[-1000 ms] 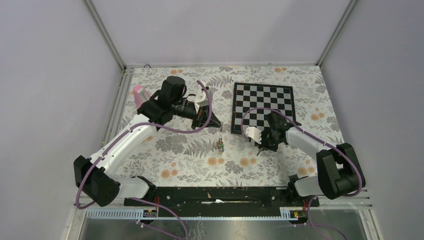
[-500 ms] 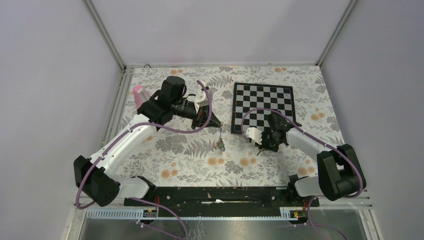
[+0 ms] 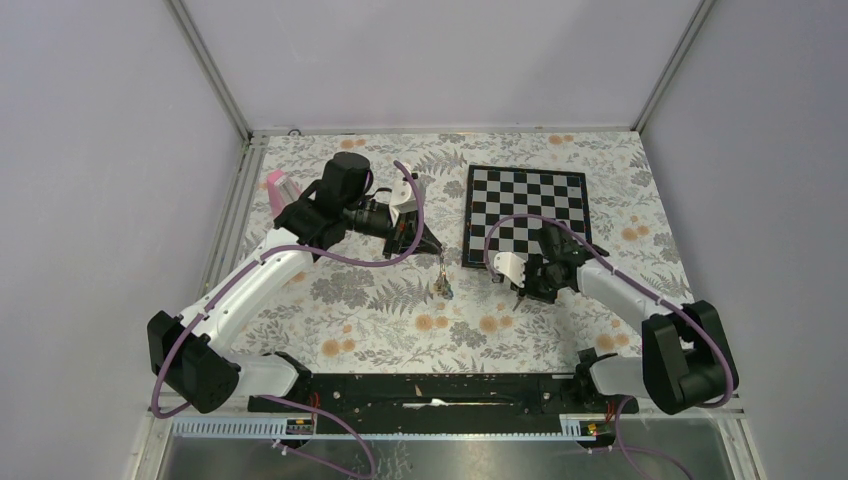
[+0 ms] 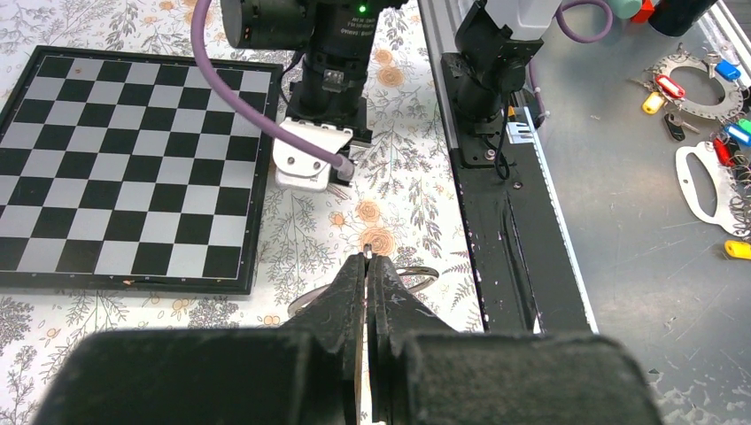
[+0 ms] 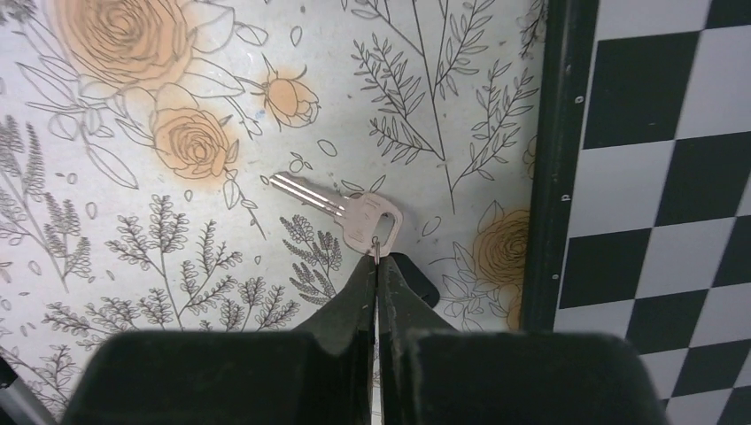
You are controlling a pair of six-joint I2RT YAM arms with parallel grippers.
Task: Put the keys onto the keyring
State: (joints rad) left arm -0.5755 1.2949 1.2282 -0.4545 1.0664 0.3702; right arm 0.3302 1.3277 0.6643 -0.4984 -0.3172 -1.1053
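Note:
My left gripper (image 3: 437, 252) is shut on the keyring (image 3: 441, 283), a bunch of thin rings and small tags hanging below it over the floral cloth. In the left wrist view the gripper (image 4: 367, 258) pinches a thin wire, and one ring (image 4: 423, 274) curves out behind the fingers. My right gripper (image 3: 522, 290) is down at the cloth by the chessboard's near left corner. In the right wrist view the right gripper (image 5: 376, 262) is shut on a thin metal loop at the head of the flat-lying silver key (image 5: 344, 211). A black key head (image 5: 418, 278) shows partly behind the right finger.
The chessboard (image 3: 525, 208) lies at the back right, its black frame (image 5: 547, 159) close beside the right gripper. A pink object (image 3: 280, 187) stands at the left edge. Past the black rail (image 4: 509, 221), loose coloured tags and rings (image 4: 700, 97) lie on a grey bench.
The right gripper has closed at the silver key's head and its arm has shifted slightly. The left arm holds still, with the keyring swinging a little.

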